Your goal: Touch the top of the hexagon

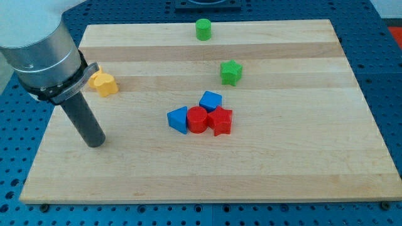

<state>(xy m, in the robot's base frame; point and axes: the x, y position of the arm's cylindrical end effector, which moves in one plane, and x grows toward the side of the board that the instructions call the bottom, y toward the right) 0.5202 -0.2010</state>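
Rod ending in my tip [94, 143], moving at the left of the frame low over the wooden board [301, 169]; no fingers here, nothing held, nothing touched. Nearest, up and just right of the rod: yellow block [103, 83] in the upper left, shape unclear, partly behind the arm's collar. Well to the right, near centre, a tight cluster: blue wedge-like block [178, 119] touching red cylinder [198, 119], touching red star [220, 121], with blue cube-like block [211, 100] just above. Above that, apart: green star [230, 72]. At the top edge: green block [203, 29], rounded, possibly the hexagon, far from my tip.
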